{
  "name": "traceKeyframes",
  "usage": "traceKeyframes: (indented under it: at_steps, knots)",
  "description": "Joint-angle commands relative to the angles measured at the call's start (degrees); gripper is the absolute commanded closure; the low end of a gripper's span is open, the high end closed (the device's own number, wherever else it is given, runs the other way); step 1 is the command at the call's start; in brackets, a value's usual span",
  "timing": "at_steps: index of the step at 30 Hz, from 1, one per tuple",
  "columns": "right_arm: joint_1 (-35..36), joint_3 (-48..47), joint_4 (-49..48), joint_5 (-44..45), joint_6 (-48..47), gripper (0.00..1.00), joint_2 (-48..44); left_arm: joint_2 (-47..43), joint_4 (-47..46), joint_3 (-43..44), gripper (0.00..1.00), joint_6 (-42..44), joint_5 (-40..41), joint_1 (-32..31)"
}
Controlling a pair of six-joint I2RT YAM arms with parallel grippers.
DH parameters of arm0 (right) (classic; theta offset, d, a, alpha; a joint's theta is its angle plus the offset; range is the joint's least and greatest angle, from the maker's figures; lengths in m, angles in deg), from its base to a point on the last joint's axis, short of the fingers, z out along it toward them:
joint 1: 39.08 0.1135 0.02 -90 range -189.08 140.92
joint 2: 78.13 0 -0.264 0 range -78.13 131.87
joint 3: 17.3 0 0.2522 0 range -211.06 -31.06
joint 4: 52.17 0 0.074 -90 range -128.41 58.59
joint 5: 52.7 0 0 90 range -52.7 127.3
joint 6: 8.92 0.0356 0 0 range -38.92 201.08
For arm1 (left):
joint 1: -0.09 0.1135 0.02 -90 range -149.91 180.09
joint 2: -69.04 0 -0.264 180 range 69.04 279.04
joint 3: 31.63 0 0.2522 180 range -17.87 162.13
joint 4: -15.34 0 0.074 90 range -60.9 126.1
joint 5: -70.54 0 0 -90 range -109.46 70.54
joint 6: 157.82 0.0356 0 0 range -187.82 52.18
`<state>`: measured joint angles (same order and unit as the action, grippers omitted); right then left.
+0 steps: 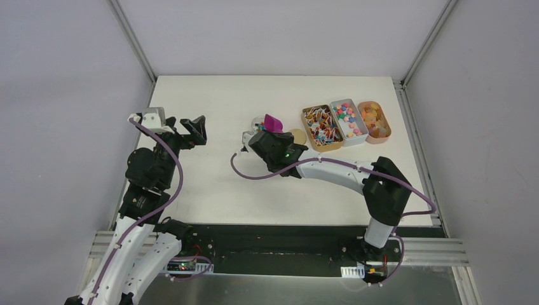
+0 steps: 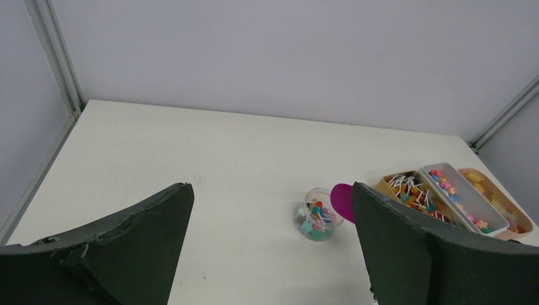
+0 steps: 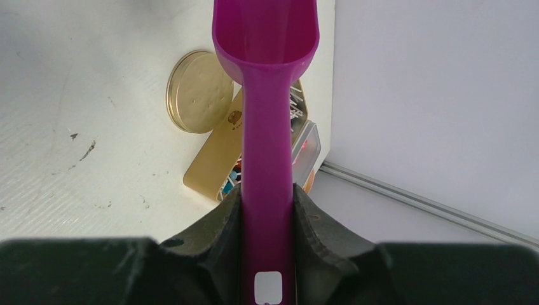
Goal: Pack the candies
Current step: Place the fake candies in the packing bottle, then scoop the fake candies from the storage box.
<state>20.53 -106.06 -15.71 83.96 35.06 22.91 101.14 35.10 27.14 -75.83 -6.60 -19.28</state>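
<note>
Glass jar [image 2: 316, 222] away from wide-apart fingers [image 2: 127, 248]

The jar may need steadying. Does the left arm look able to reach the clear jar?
Likely yes: the left gripper is open, bare table lies between, though the scoop hangs beside the jar.

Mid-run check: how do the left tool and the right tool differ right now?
The left tool is wide open and empty; the right tool is shut on the purple scoop by its handle. The left tool hangs over the left side of the table, apart from the glass jar; the right tool has the scoop next to that jar. Both have dark fingers.
</note>
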Motion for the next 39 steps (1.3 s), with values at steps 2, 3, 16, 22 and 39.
traceKeyframes:
  at_steps: [2, 3, 16, 22, 39]
  knots:
    - [0.21, -0.11, -1.68, -1.21, 2.50, 1.00, -6.49, 0.26, -2.63, -1.40, 0.01, -1.56, 5.97, 0.39]
    - [0.02, 0.29, -1.55, -1.81, 3.34, 1.00, -7.48, 0.50, -2.73, -1.62, 0.01, -2.02, 6.75, 0.35]
    - [-9.71, 2.66, 4.71, -12.98, 18.26, 1.00, -17.51, 5.49, -2.79, 0.73, 0.01, -3.54, -4.13, 0.39]
    - [-17.37, -1.10, 12.98, -18.96, 25.61, 1.00, -19.49, 15.76, -0.69, 6.05, 0.05, -7.02, -12.20, 0.39]
    - [-29.30, -12.25, 35.31, -25.88, 38.51, 1.00, -9.81, 55.51, -9.85, 25.44, 0.29, -16.17, -26.84, -1.33]
